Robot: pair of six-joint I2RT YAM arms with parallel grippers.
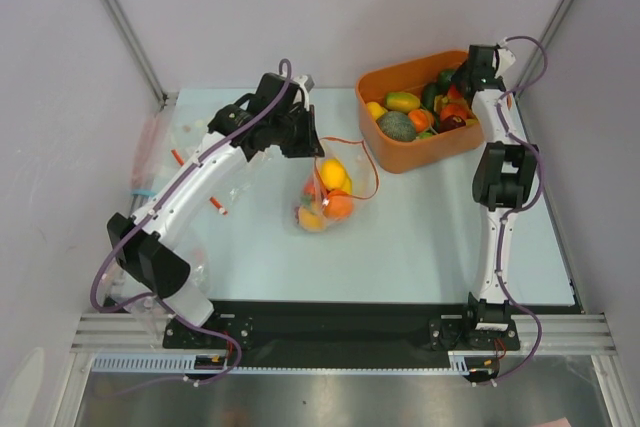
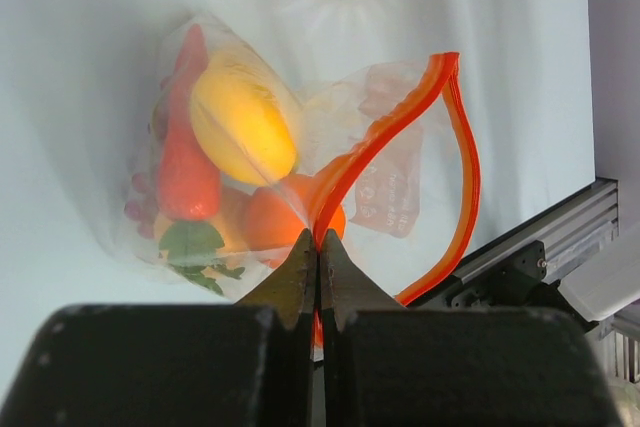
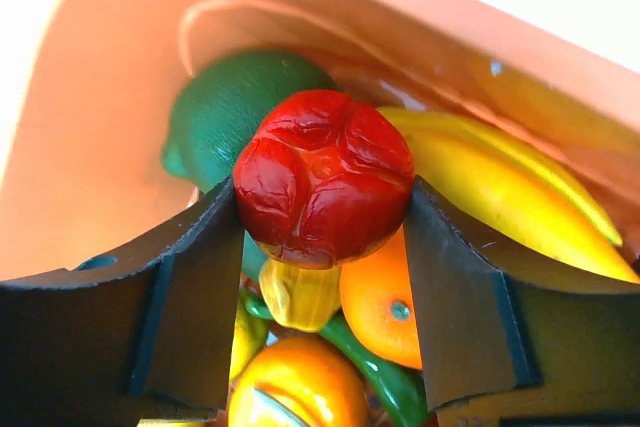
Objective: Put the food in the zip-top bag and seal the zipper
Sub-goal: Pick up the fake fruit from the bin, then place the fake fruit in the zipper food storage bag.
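The zipper (image 2: 468,177) is pinched in the closed left gripper (image 2: 318,247). The right wrist and top external views show a red fruit (image 3: 323,177), perhaps a pepper, clasped by the right gripper (image 3: 322,209).

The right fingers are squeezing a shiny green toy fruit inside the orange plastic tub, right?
Not green. In the right wrist view, the right fingers are squeezing a wrinkly red toy fruit inside the orange plastic tub.

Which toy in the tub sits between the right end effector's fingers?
The wrinkled red fruit: it alone touches both fingers; the other toys lie beyond it in the tub.
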